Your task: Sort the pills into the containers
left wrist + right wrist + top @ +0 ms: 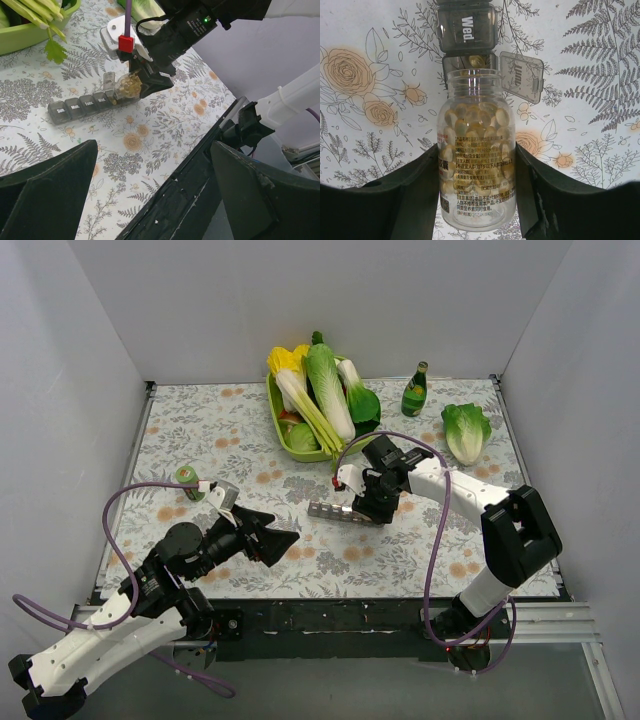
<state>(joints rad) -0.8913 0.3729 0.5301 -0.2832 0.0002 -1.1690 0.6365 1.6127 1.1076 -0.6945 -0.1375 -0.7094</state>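
**Right arm at pouring position: bottle mouth at the open compartment**

Nearest my bases, my left gripper hovers above the table. Its jaws are spread as wide as they go, with nothing between them. It points toward the pill strip but is well apart from it, on the near-left side.

My right gripper is closed partway on a clear pill bottle, one finger on each side of the body. The bottle is uncapped and holds many pale yellow capsules. It is tipped forward, mouth away from my wrist.

Just beyond the mouth, the pill strip lies flat near the middle of the table. One compartment is open, its lid flipped out to the side. The bottle mouth sits just before and above this opening. A capsule or two appear to lie inside; I cannot read the count. The next compartment along, marked Wed., is shut.

Key relation: the strip's long axis runs straight ahead, in line with the bottle's own axis, and extends away from my right gripper toward the left arm's side. The right arm is the nearer one and is on target.

Judgement: the next move calls for a small, centred tilt or shake. A stray capsule would roll off the shut lid beyond.

Farther back, a green tray of vegetables stands well apart.
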